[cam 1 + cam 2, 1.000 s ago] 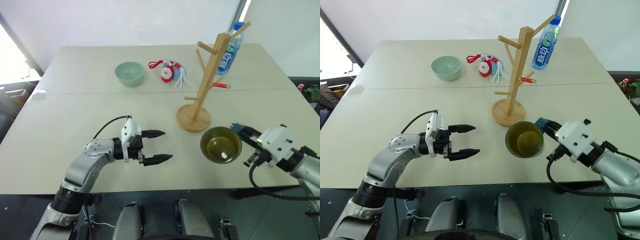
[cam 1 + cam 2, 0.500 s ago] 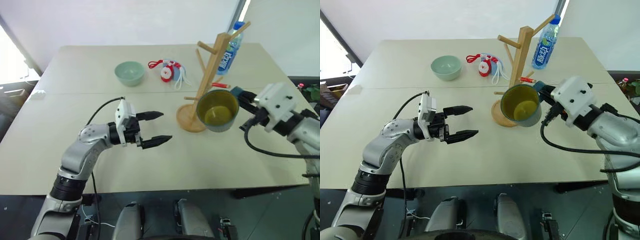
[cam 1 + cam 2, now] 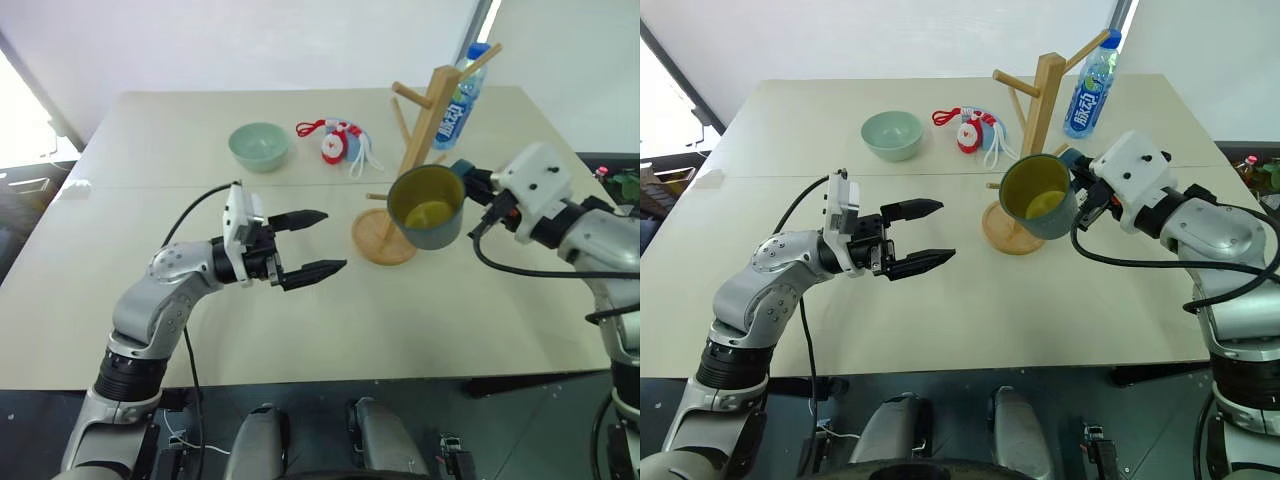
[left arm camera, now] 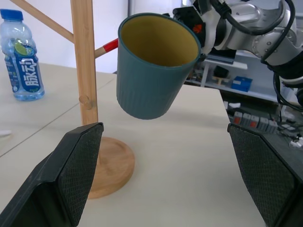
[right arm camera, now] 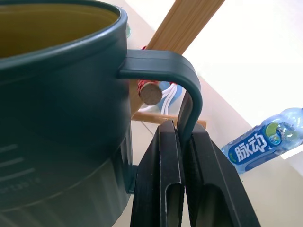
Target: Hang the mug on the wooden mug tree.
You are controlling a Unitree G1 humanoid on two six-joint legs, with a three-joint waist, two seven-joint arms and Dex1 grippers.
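Over the bench, the right hand is clamped on the handle of the teal mug, holding it off the surface right at 3 o'clock of the wooden mug tree. Left hand hangs at the tree's 9 o'clock, fingers spread, holding nothing.

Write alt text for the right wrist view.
The right pincer is shut on the handle of the mug, a dark teal mug with a yellow-olive inside, held close to the camera. Just beyond the handle are a peg end and the slanted post of the wooden mug tree, with a blue-labelled bottle lying further back.
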